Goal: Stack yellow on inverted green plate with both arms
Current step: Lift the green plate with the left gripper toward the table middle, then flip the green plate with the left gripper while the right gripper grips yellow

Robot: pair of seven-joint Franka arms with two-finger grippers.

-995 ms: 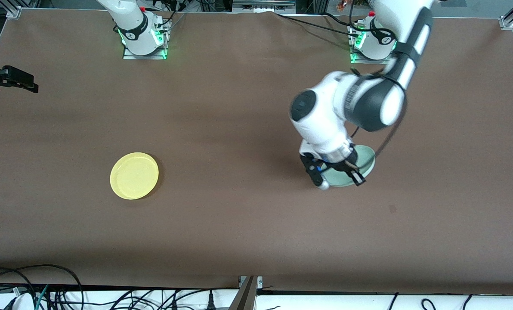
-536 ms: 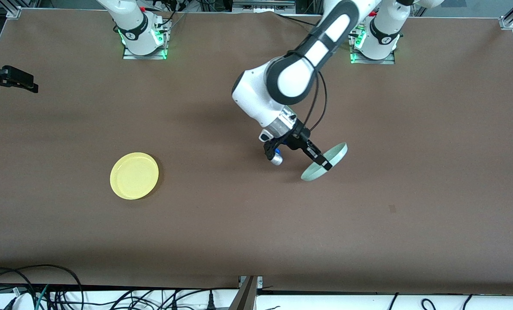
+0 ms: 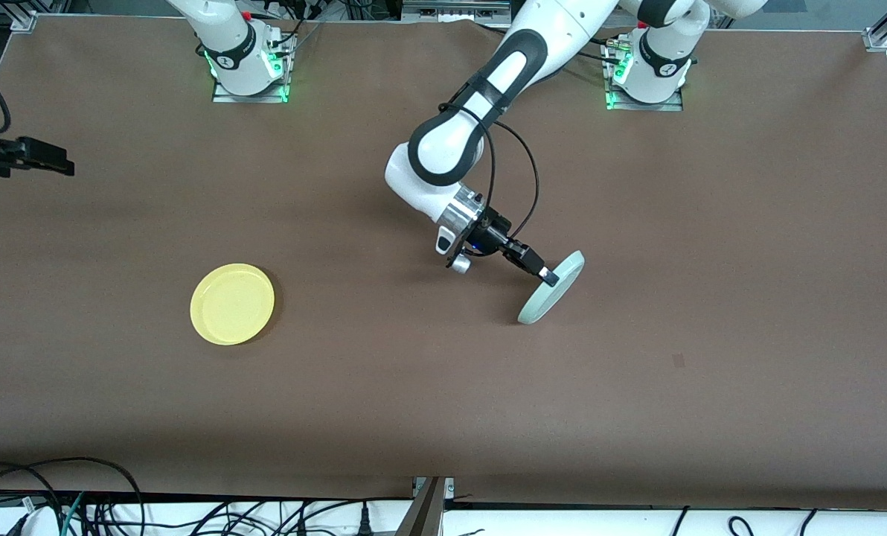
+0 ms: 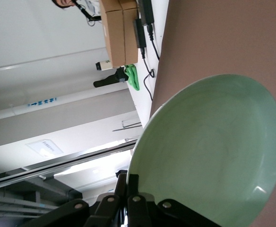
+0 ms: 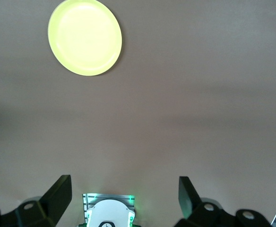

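Front view shows the brown desk [image 3: 443,387] filling nearly the whole frame, with both arm bases along its top edge. Reaching down from the upper right into the centre of the frame is the left arm [image 3: 488,89]. Its left claw [image 3: 546,277] is clamped tight on the rim of the green plate [image 3: 555,292], which stands almost on edge, tilted, just right of centre, its lower edge at or very near the desk. From the left wrist view the plate's hollow face [image 4: 209,151] turns toward the camera, with the fingers [image 4: 128,187] pinching the rim at the bottom of the frame.

Lying flat and right way up at centre left of the front frame, well apart from the green one, is the yellow plate [image 3: 232,304]. The right claw [image 3: 30,155] waits at the upper left edge, spread wide and holding nothing; its wrist view looks down on the yellow plate [image 5: 85,37] at upper left.

The flip looks roughly half done. To finish it well, the wrist should probably roll on until the hollow faces down, lower the rim level, and only then let go, so the plate does not skid or rock.
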